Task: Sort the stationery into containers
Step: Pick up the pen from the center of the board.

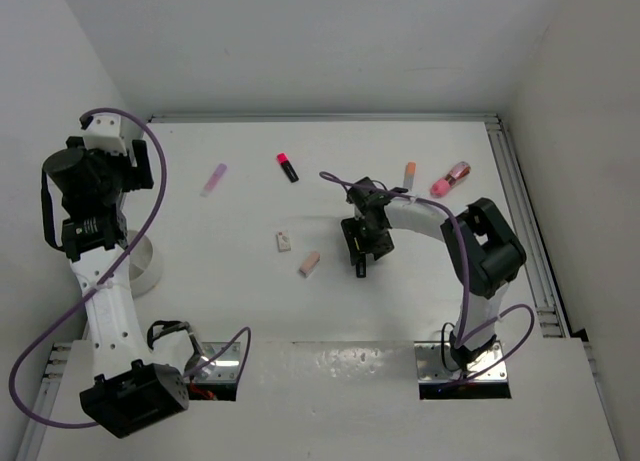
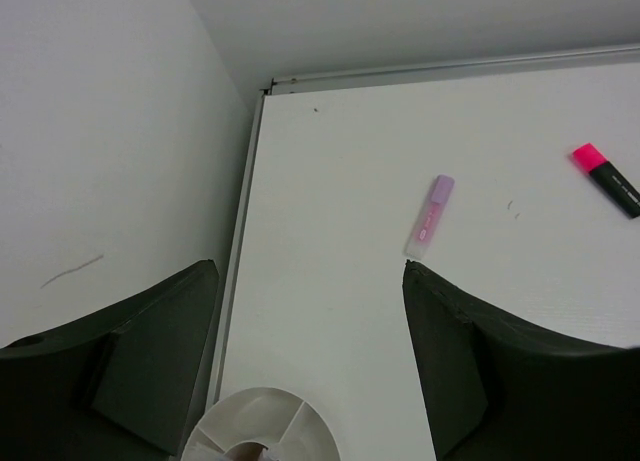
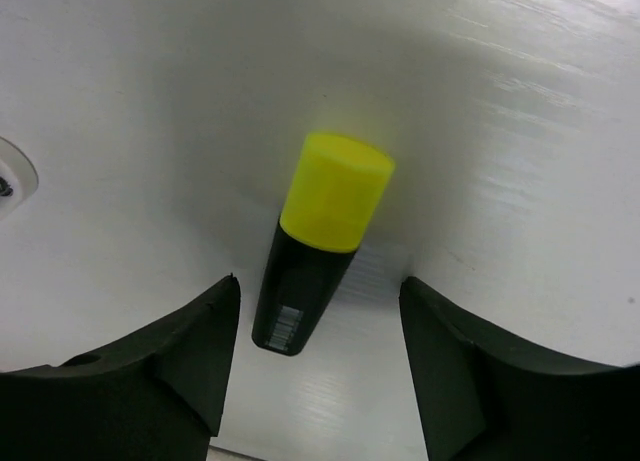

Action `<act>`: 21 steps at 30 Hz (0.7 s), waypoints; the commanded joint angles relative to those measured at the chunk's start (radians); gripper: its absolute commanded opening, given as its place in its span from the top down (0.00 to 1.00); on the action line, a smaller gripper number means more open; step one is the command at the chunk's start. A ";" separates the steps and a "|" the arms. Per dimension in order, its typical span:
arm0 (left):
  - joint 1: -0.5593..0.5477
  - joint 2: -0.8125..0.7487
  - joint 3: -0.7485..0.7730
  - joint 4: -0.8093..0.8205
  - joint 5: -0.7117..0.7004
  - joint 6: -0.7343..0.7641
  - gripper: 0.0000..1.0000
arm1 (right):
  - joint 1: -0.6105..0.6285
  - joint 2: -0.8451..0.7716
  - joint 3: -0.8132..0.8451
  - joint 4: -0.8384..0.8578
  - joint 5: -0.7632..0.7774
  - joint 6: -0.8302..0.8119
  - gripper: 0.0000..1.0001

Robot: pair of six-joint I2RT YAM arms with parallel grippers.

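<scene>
My right gripper [image 1: 358, 259] [image 3: 318, 281] is open and low over the table, its fingers on either side of a black highlighter with a yellow cap [image 3: 322, 243] that lies flat, without touching it. My left gripper [image 1: 130, 166] [image 2: 310, 271] is open and empty, raised above the round white tub [image 1: 145, 268] [image 2: 262, 426] at the left. A pink-capped highlighter [image 1: 287, 166] [image 2: 605, 176], a pale purple item [image 1: 214, 178] [image 2: 430, 216], a whitish eraser [image 1: 284, 242], a pink eraser [image 1: 309, 264] and an orange-capped white marker [image 1: 408, 174] lie loose. A pink item lies at the far right.
White walls close in the table on the left, the back and the right. A metal rail [image 1: 525, 221] runs along the right edge. The tub has inner dividers, and something small lies in it at the bottom edge of the left wrist view.
</scene>
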 commanded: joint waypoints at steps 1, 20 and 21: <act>-0.014 -0.017 0.003 0.024 -0.011 -0.027 0.19 | 0.018 0.026 0.038 0.031 0.031 0.027 0.37; -0.161 -0.076 -0.108 0.101 0.577 -0.493 0.22 | 0.014 -0.215 0.155 0.027 -0.263 -0.254 1.00; -0.212 -0.076 -0.121 0.125 0.571 -0.554 0.22 | 0.018 -0.230 0.179 0.032 -0.279 -0.265 1.00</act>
